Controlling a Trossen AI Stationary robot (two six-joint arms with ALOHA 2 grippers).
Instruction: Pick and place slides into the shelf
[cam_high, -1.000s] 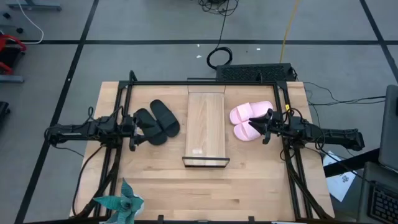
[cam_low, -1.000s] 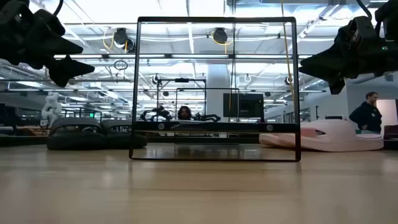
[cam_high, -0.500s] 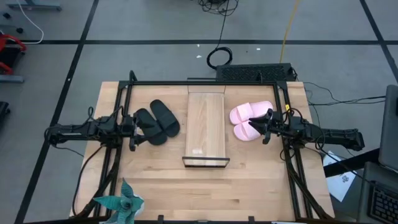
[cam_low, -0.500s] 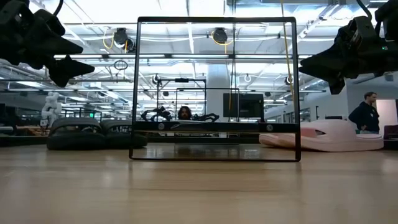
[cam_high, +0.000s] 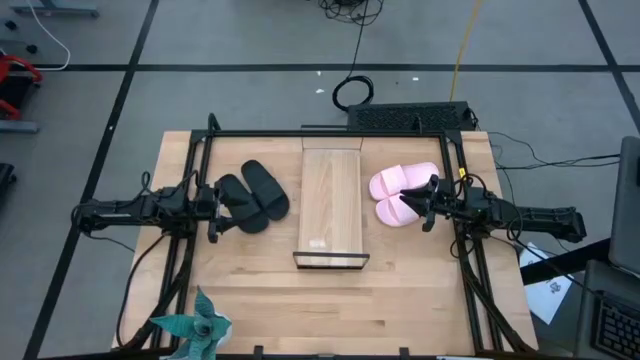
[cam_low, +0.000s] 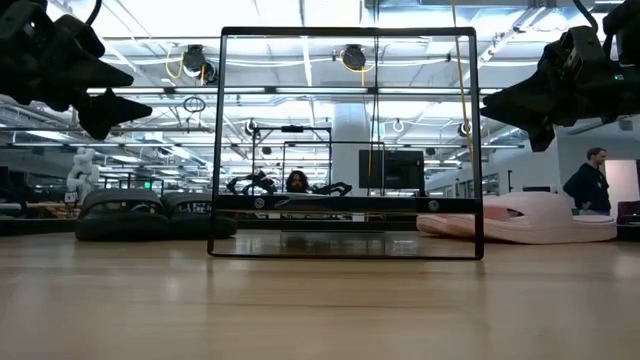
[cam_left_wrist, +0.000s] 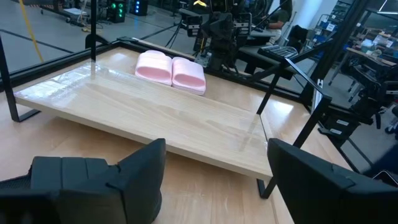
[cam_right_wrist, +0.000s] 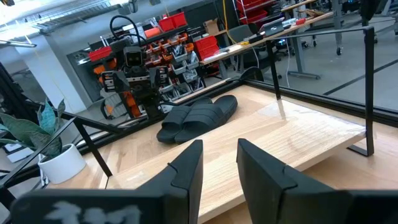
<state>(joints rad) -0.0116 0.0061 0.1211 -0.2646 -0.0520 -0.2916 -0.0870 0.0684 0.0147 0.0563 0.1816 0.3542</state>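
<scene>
Left arm: reaches in from the table's left edge, stretched out nearly flat, wrist pointing toward the middle of the table.
Left gripper: held above the table, over the near end of the black slides; in the low view it hangs clear of the board, high at one side.
Left fingers: spread wide apart, with nothing between them.
Right arm: comes in from the table's right edge, also low and nearly level, wrist pointing toward the middle.
Right gripper: held in the air at the outer edge of the pink slides, not resting on them in the low view.
Right fingers: parallel with a narrow gap between them, nothing in the gap.
Black slides: lying side by side on the table, left of the shelf, soles down, untouched.
Pink slides: lying side by side on the table, right of the shelf, soles down.
Shelf: a light-wood board in a thin dark frame, standing lengthwise in the middle of the table between the two pairs, with nothing on it.
Cut off: both grippers are only partly inside the low view.
Hard to make out: from above, whether either gripper's tips overlap a slide or merely hover beside it.
Room beyond: a person stands far off at the low view's edge.
</scene>
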